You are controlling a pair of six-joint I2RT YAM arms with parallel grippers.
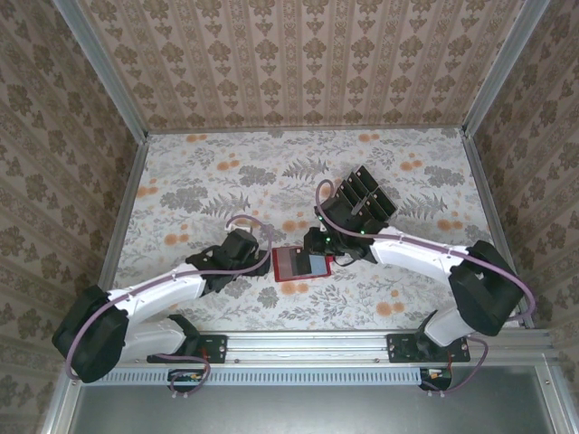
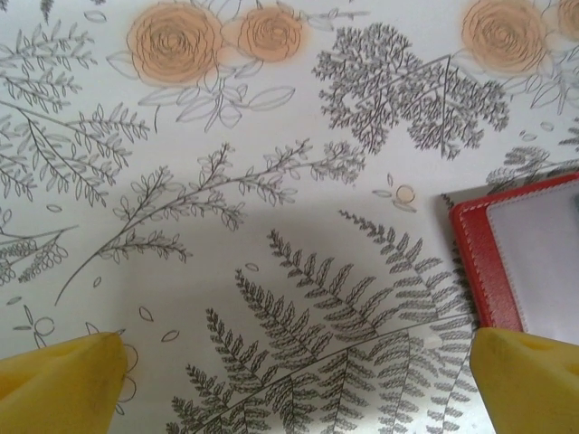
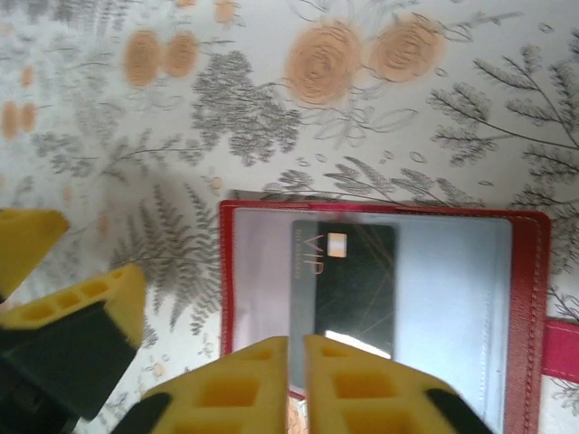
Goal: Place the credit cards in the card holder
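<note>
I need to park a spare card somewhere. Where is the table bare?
Bare: the far-left cloth between the side wall and the credit cards; the far-right corner past them. Crowded: the centre, where left gripper and right gripper flank the card holder.

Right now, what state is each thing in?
card holder: open flat, inner face up.
VIP card: lying flat on the holder's inner face.
other credit cards: fanned out on the table.
left gripper: open.
right gripper: shut, over the VIP card's edge.
</note>
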